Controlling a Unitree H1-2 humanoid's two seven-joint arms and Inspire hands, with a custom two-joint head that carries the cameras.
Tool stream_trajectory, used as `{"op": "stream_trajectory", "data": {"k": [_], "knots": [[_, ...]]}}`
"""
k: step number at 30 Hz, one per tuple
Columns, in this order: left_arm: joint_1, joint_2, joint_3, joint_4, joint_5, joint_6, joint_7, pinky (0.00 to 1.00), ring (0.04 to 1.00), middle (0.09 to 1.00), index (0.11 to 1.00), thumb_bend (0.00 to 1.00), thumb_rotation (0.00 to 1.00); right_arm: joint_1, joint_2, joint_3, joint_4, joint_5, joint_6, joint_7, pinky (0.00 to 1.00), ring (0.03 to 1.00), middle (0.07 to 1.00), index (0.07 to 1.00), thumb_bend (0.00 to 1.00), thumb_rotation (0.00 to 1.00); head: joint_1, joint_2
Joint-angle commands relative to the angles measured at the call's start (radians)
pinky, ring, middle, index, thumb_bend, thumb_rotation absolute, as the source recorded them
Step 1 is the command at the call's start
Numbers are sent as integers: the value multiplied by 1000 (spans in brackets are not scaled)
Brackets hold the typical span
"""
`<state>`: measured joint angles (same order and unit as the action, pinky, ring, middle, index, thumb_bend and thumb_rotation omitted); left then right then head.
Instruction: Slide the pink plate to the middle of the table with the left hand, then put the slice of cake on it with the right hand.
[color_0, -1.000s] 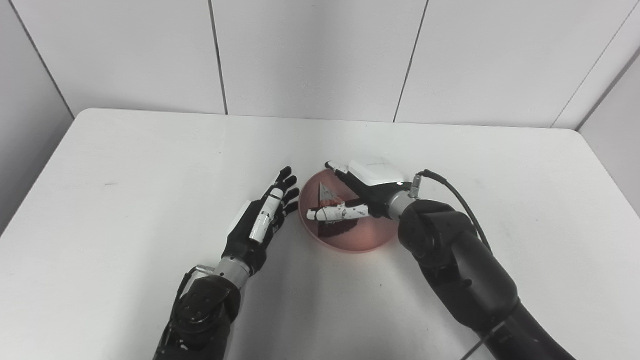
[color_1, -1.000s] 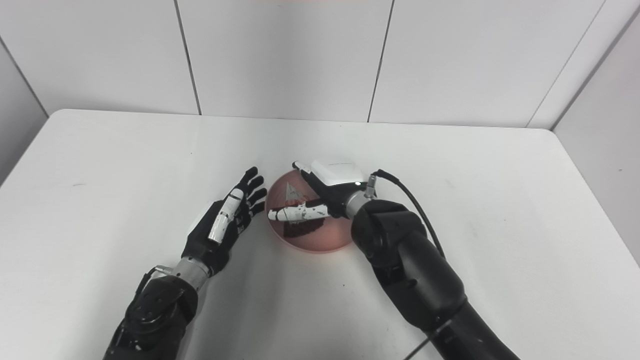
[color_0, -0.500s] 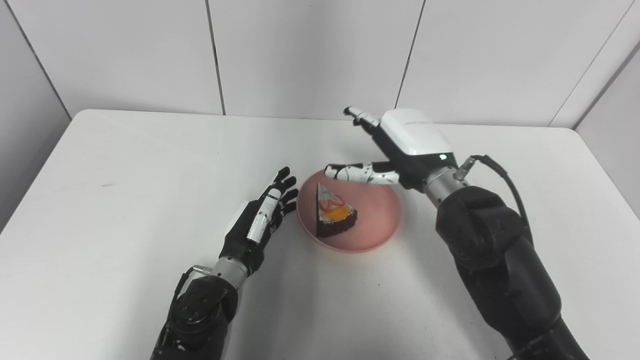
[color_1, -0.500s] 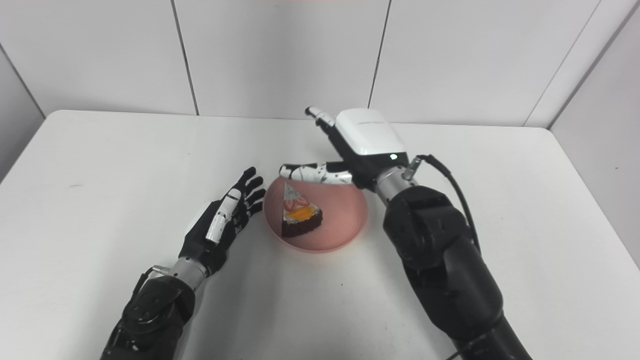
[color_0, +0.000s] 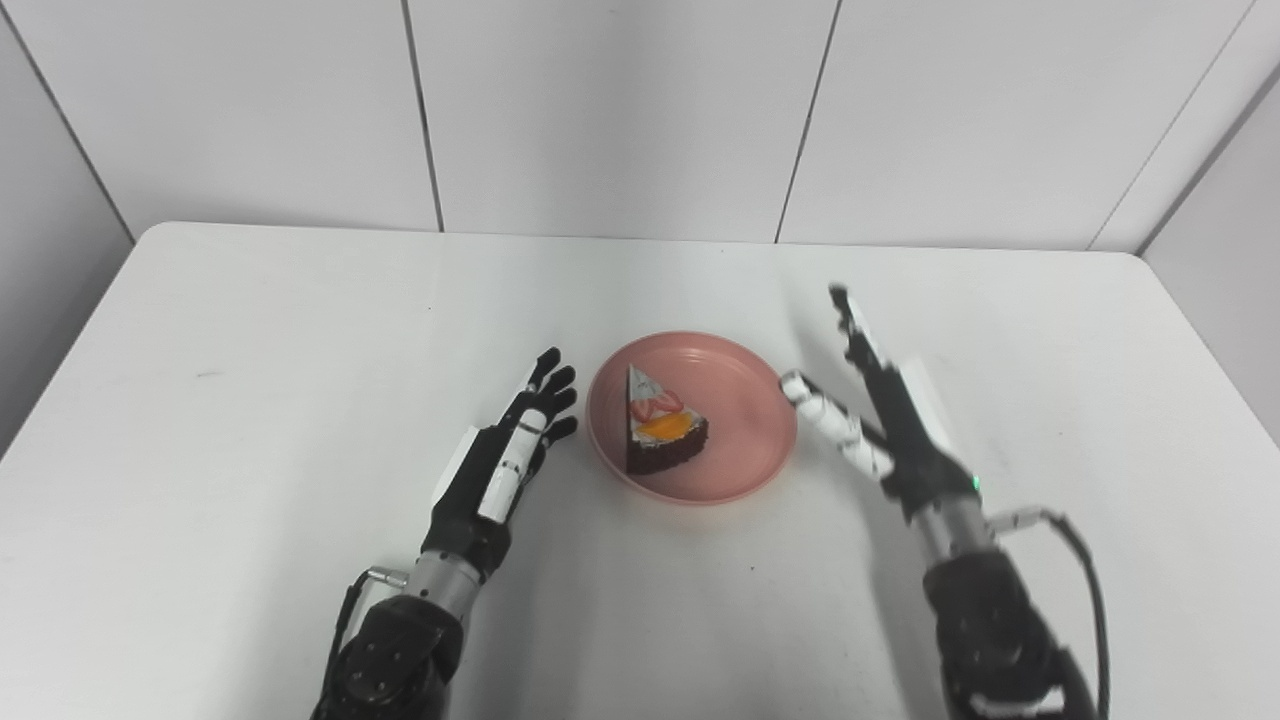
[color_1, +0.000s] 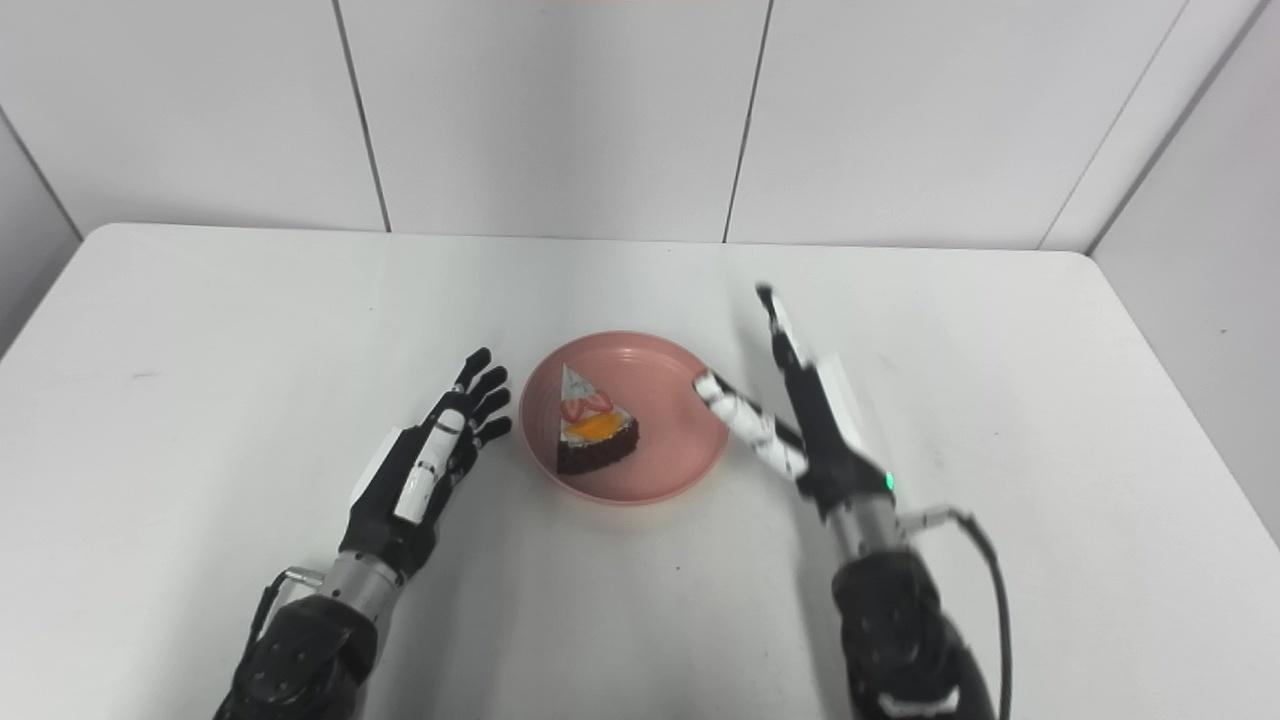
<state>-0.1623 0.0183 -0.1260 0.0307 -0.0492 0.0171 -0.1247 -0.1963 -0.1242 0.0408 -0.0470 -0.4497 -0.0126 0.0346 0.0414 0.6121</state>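
Left eye view cuts both arms off at the bottom edge, and I can't really make out whether the right hand's thumb tip actually touches the plate rim or just sits right beside it; the right hand is also a bit motion-blurred. Count is easy: one pink plate, one slice of cake, two hands, one white table. The cake is sitting upright on the plate, left of the plate's centre, chocolate base with fruit on top, and the plate is roughly mid-table. My left hand lies just left of the plate, fingers spread and straight, holding nothing, fingertips near the rim but apart from it. My right hand is empty too, fingers stretched out and apart, just right of the plate. Compared with half a second back, the right hand has dropped from up above the far side of the plate down to the table's right side, while the left hand, plate and cake haven't really budged.
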Motion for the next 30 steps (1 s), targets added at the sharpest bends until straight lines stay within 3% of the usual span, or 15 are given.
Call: {"op": "stream_trajectory", "data": {"k": [1, 6, 8, 11, 20, 30], "knots": [[56, 18, 12, 7, 25, -19, 15, 956, 980, 997, 984, 394, 1000, -12, 20, -11, 16, 61, -155, -78, 958, 984, 998, 999, 598, 1000, -1, -10], [98, 28, 22, -8, 48, -47, 17, 978, 997, 1000, 983, 410, 1000, 8, 45, -7, 133, 143, -280, -118, 973, 999, 1000, 1000, 456, 1000, -8, -23], [102, 30, 24, -1, 54, -64, 15, 978, 1000, 1000, 980, 400, 1000, 6, 47, -6, 169, 163, -308, -118, 970, 997, 1000, 998, 457, 1000, -9, -28], [98, 38, 26, 15, 62, -79, 7, 976, 998, 1000, 980, 391, 1000, 6, 52, -8, 191, 201, -281, -100, 973, 993, 994, 994, 489, 1000, -10, -40], [85, 73, 19, 20, 88, -64, -11, 981, 1000, 1000, 987, 393, 1000, 23, 68, 12, 131, 299, -140, -31, 957, 972, 968, 951, 281, 1000, -11, -42], [90, 74, 15, -2, 102, -29, -15, 968, 998, 1000, 987, 380, 1000, 43, 63, 31, 76, 313, -51, 2, 953, 959, 960, 953, 288, 1000, -9, -39]]}}
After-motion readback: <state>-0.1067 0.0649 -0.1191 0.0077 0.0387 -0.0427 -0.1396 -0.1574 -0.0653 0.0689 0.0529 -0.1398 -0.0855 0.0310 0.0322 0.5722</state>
